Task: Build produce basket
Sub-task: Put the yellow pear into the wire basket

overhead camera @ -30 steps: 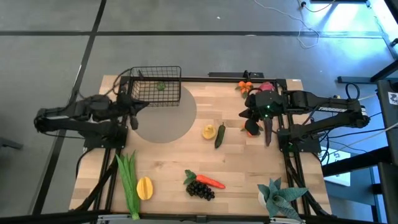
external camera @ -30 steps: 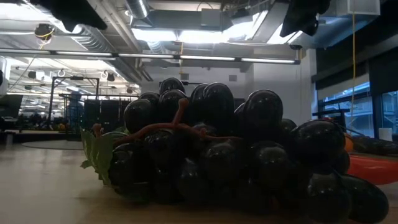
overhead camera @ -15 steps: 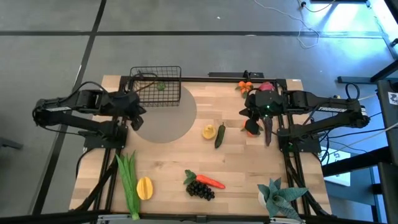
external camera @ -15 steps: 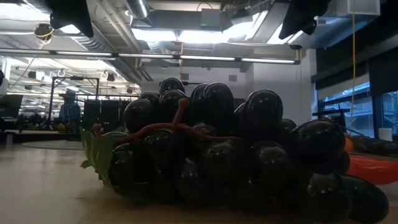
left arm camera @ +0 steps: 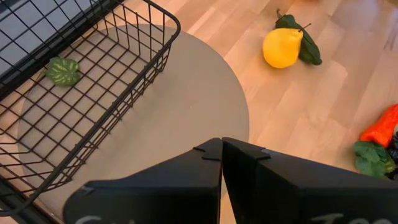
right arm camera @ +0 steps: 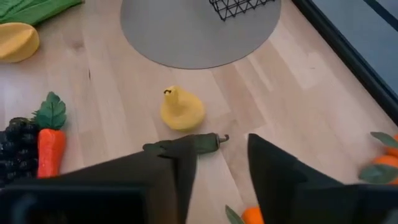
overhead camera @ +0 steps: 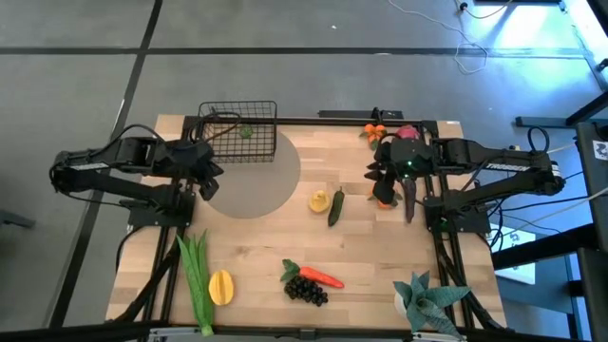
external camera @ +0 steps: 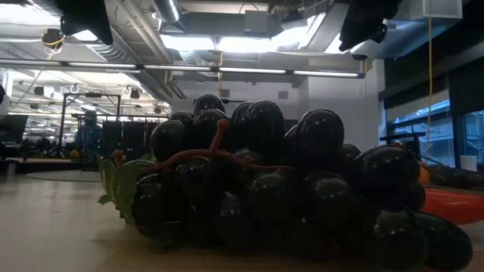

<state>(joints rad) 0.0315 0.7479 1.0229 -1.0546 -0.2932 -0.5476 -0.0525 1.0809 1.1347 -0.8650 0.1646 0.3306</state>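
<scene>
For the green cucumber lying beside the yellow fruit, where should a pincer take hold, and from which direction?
Grip the cucumber around its middle, coming straight down from above with the fingers across its narrow width. It lies flat on the table and is long and slim. The yellow fruit sits close on one side, so that finger has little room. The right pincer, open, is nearest.

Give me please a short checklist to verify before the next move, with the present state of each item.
1. Basket upright at the table's far left, on the grey mat: ok.
2. Basket has room, only one small green piece inside: ok.
3. Left gripper empty, fingers closed: ok.
4. Right gripper open, nothing between its fingers: ok.
5. Cucumber and yellow fruit free on the table beside the right gripper: ok.
6. Right gripper low enough to grasp: not yet.
</scene>
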